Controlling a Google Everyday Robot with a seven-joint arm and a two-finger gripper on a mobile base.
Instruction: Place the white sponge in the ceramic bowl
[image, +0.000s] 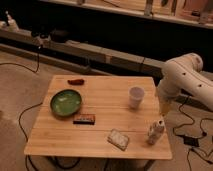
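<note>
The white sponge (118, 138) lies flat on the wooden table (105, 107) near the front edge, right of centre. The green ceramic bowl (65, 102) stands at the table's left side and holds nothing that I can see. My white arm comes in from the right, and my gripper (163, 111) hangs over the table's right edge, just above a small bottle. The gripper is up and to the right of the sponge and far to the right of the bowl. It holds nothing that I can see.
A white cup (136, 96) stands right of centre. A dark box with a reddish label (84, 119) lies just in front of the bowl. A small white bottle (155, 132) stands near the front right corner. A small reddish object (76, 81) lies at the back left. Cables run across the floor.
</note>
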